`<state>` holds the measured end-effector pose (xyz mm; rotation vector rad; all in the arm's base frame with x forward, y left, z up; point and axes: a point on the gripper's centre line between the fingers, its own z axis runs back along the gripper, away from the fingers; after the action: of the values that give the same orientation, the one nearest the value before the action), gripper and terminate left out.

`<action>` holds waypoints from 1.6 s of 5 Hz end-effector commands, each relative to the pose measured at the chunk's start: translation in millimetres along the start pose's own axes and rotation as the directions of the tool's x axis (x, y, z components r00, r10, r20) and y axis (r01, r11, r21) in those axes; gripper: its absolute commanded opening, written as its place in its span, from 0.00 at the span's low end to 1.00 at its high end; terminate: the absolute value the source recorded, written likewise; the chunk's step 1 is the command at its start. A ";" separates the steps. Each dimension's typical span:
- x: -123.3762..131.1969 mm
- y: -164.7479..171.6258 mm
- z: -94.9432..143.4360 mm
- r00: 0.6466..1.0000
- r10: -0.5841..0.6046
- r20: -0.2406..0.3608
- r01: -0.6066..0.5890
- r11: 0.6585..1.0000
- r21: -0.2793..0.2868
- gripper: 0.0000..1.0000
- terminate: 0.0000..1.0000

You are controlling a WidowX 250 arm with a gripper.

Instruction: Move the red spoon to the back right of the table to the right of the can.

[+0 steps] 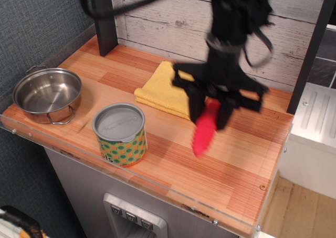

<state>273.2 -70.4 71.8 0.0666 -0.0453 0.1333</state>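
My gripper (211, 114) is shut on the red spoon (205, 130), whose ribbed red handle hangs down from between the fingers above the right part of the table (236, 164). The spoon's metal bowl is hidden inside the gripper. The can (120, 134), with a grey lid and a yellow dotted label, stands near the front edge to the left of the gripper. The arm and the spoon are blurred by motion.
A folded yellow cloth (160, 91) lies at the back middle, partly behind the gripper. A steel pot with handles (46, 94) stands at the far left. A dark post (104, 18) rises at the back left. A clear acrylic rim runs along the front edge.
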 end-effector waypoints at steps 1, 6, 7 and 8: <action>-3.2 -20.2 -16.3 1.000 0.012 0.027 -0.012 1.000 -0.009 0.00 0.00; -23.5 -23.6 -48.6 0.637 0.770 -0.009 -0.770 0.637 -0.026 0.00 0.00; -37.5 -21.7 -55.1 0.471 0.881 -0.040 -0.882 0.469 -0.049 0.00 0.00; -45.0 -18.1 -57.2 0.387 0.920 -0.062 -0.922 0.384 -0.054 0.00 0.00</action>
<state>227.9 -88.1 6.3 -0.0420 -0.0526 1.3039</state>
